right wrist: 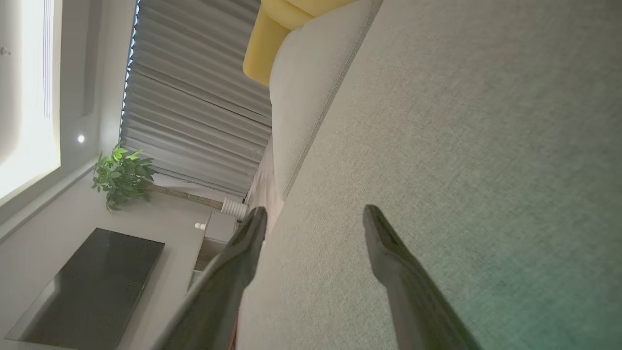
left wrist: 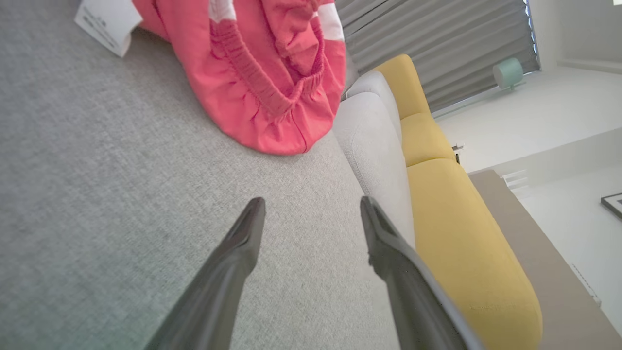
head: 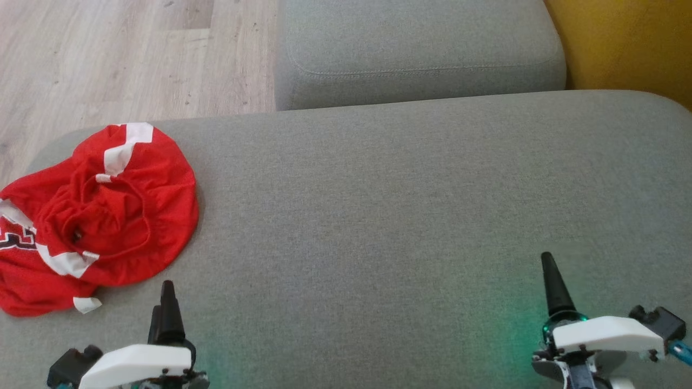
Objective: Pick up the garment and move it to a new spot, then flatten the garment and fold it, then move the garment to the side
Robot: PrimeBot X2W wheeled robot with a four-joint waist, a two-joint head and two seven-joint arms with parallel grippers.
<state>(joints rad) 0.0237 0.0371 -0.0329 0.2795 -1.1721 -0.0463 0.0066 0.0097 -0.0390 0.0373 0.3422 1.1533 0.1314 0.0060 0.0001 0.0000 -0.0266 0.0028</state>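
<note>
The garment [head: 97,216] is a red piece with white stripes and an elastic waistband, lying crumpled at the left end of the grey sofa seat [head: 405,205]. A white label sticks out at its near edge. My left gripper [head: 167,294] hovers just near and right of it, open and empty; in the left wrist view the garment [left wrist: 262,73] lies ahead of the spread fingers of my left gripper [left wrist: 311,209]. My right gripper [head: 549,265] is open over bare seat at the lower right, and the right wrist view shows that gripper [right wrist: 316,216] with nothing between its fingers.
A second grey cushion [head: 416,48] lies beyond the seat, with a yellow cushion [head: 627,43] at the far right. Wooden floor [head: 130,54] shows at the upper left. The right wrist view has a plant [right wrist: 121,177] and a dark TV screen off the sofa.
</note>
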